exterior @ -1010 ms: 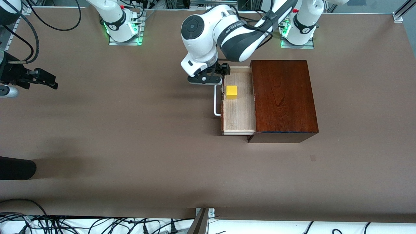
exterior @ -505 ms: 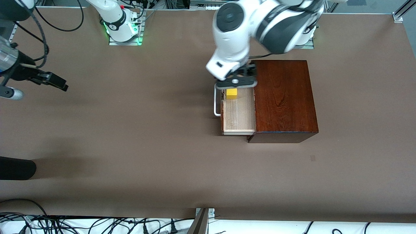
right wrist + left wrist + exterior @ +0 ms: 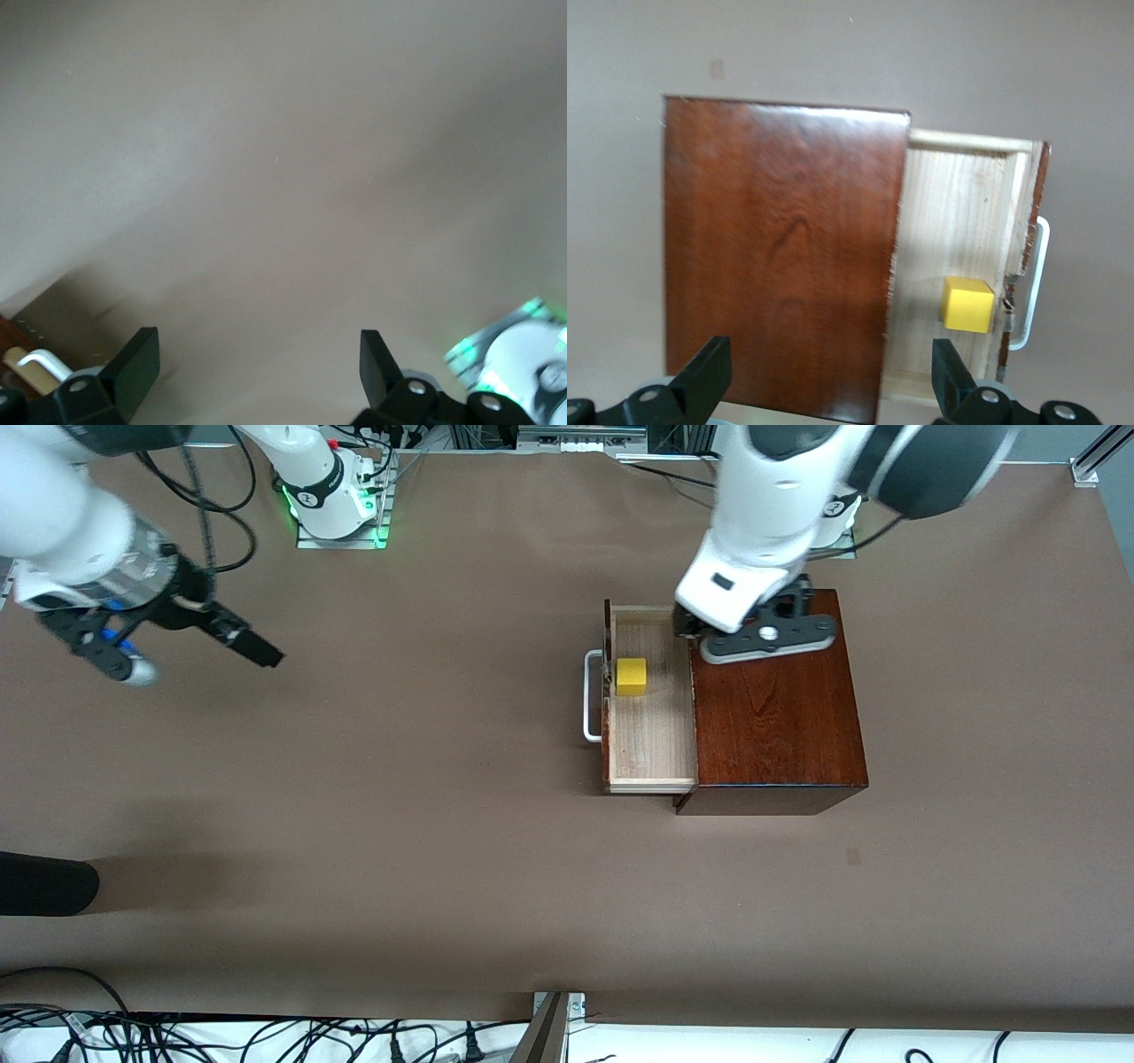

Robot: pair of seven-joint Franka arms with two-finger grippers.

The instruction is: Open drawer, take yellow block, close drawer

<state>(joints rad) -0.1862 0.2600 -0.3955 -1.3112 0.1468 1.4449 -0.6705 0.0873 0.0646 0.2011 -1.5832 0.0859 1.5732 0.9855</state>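
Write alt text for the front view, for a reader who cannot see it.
A yellow block sits in the open drawer of a dark wooden box on a brown table. The left gripper hangs over the box top; the right gripper, jaws open, is over bare table toward the right arm's end.

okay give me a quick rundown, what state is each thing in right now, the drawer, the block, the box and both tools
drawer: pulled open, handle free.
yellow block: lying in the drawer by its front, not held.
wooden box: upright on the table, top bare.
left tool: open, empty, over the wooden box.
right tool: open, empty, over bare table toward the right arm's end.
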